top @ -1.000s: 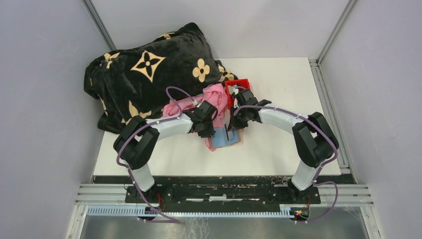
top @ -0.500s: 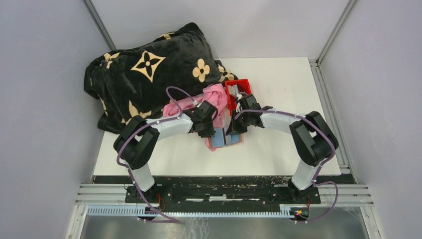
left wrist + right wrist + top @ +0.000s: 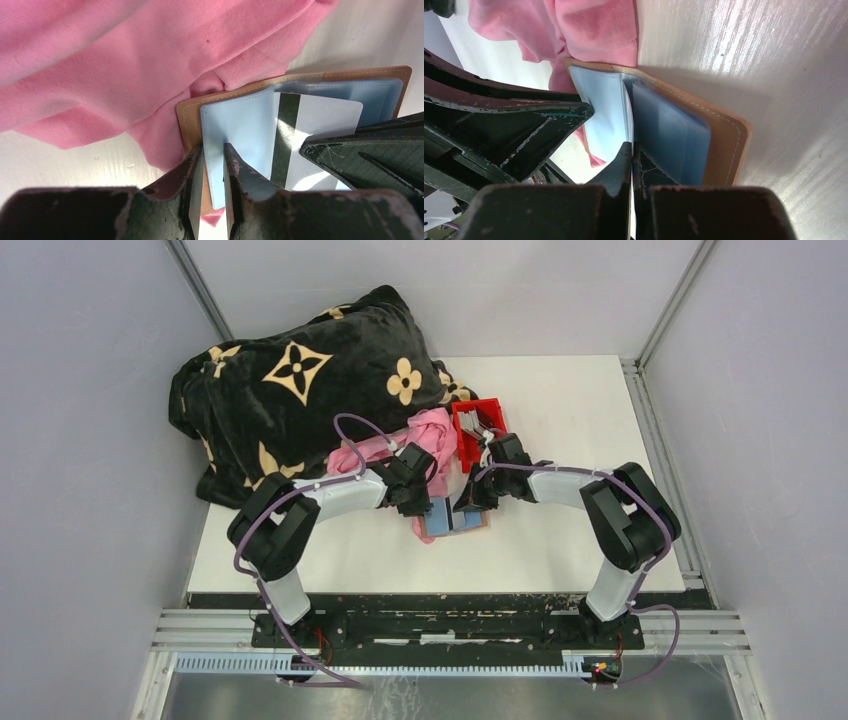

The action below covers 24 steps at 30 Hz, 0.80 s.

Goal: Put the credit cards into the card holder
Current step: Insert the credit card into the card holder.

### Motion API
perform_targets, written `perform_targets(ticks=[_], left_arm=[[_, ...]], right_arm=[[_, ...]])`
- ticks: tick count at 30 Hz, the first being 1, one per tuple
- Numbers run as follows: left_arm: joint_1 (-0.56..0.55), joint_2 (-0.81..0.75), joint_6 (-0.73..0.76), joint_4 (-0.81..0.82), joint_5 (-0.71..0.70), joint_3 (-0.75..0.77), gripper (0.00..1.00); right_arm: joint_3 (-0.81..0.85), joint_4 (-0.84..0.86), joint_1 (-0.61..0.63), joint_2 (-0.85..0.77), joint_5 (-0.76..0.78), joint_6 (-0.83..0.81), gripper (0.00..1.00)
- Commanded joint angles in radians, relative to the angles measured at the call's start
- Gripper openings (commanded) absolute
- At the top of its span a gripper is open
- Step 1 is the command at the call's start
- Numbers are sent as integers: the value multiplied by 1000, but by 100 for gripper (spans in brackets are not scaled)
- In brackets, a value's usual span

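Card holder [image 3: 455,517] open flat on the white table [image 3: 560,550] between both arms, one edge resting on pink cloth [image 3: 425,435]. Visible from the left wrist: white credit card [image 3: 320,115] with a dark stripe partway inside a pale blue sleeve, left gripper [image 3: 212,150] slightly open over that sleeve's edge. From the right wrist: right gripper [image 3: 632,147] clamped on the card, seen edge-on. Bare tabletop to the right and on the near side. Red bin [image 3: 462,440] just behind, black blanket [image 3: 300,390] beyond the cloth.

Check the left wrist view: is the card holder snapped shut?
No, the card holder lies spread open on the table, with a striped card showing inside it.
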Motion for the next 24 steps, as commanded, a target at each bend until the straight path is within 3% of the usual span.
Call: perform_targets(ticks=[1,24], left_arm=[[-5,46,67,-45,-59,-47,28],[-10,117,100,-119,-99,-33,24]], right_arm=[[-35,49,8,47,2,-2,1],[-75,2,5,154,20,-76,1]])
